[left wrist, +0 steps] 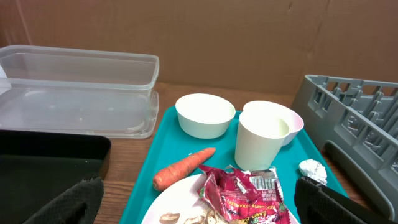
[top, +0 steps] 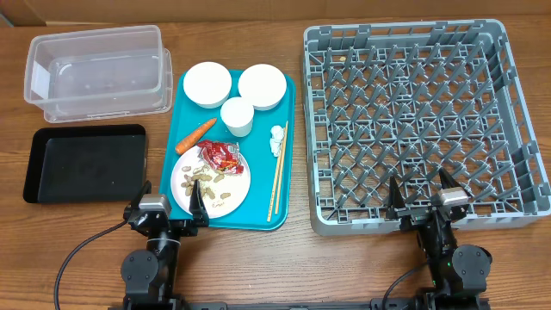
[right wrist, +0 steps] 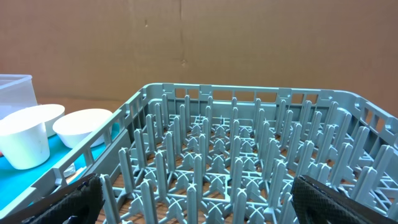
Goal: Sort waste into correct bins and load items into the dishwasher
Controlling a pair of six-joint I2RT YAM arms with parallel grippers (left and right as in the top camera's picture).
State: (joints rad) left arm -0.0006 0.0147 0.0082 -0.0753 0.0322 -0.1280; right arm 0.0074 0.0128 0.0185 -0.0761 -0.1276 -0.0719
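Note:
On the teal tray (top: 284,155) lie two white bowls (top: 207,84) (top: 262,86), a white cup (top: 237,115), an orange carrot (top: 195,135), a red wrapper (top: 220,156), white paper wads (top: 276,138), chopsticks (top: 277,172) and a white plate (top: 237,182) with peanut scraps (top: 205,179). The grey dish rack (top: 413,120) stands at the right, with nothing in it. The clear tub (top: 96,71) and black tray (top: 84,162) sit at the left. My left gripper (top: 168,196) is open at the plate's near edge. My right gripper (top: 422,191) is open at the rack's near wall. The wrist views show the wrapper (left wrist: 245,193), the carrot (left wrist: 185,168) and the rack (right wrist: 236,162).
Brown cardboard walls stand behind the table. Bare wood runs along the front edge between the two arm bases.

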